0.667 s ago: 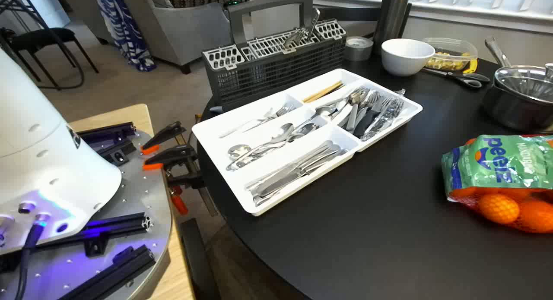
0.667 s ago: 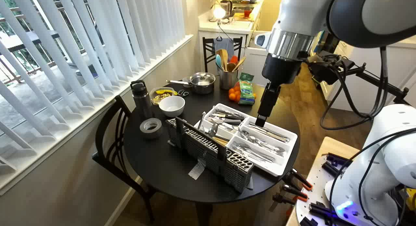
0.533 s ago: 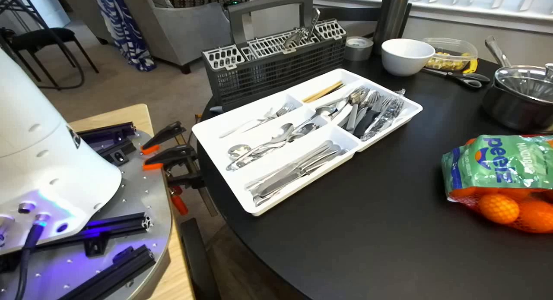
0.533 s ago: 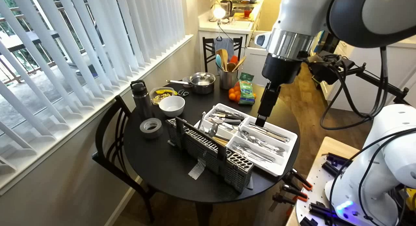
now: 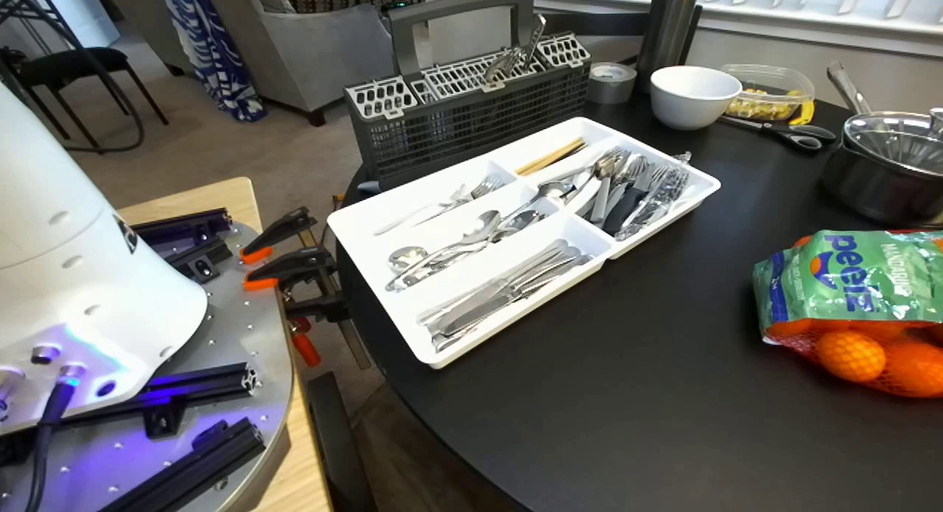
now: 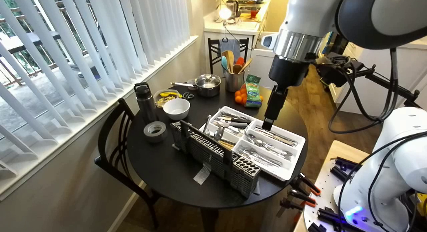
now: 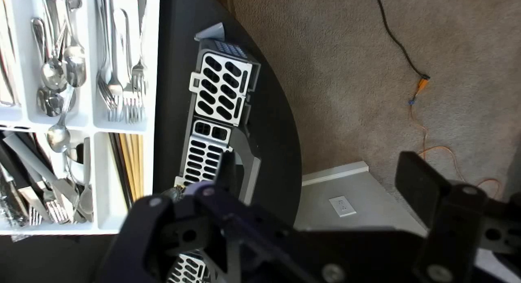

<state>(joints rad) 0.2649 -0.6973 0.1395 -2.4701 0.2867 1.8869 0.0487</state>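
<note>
My claw (image 7: pixel 319 175): wide, holding nothing.
Basket (image 7: pixel 220 87): ten o'clock in the wrist view.
Tray (image 7: pixel 152 71): left of it.
Cutlery (image 7: pixel 74 67): unmoved, like me; none gripped.

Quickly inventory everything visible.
tray: 1, white, on table
cutlery: many, mostly silver, in tray
chopsticks: several, tan and black, in tray
basket: 1, grey, beside tray
tape: 1, grey, near basket
bottle: 1, grey, near tape
bowl: 1, white, near bottle
container: 1, clear, near bowl
pot: 1, silver, on table
utensil holder: 1, silver, beside pot
fruit bag: 1, green-orange, on table
table: 1, black, under tray
chairs: several, black, around room
arm: 1, white, beside table
gripper: 1, black, on arm
</note>
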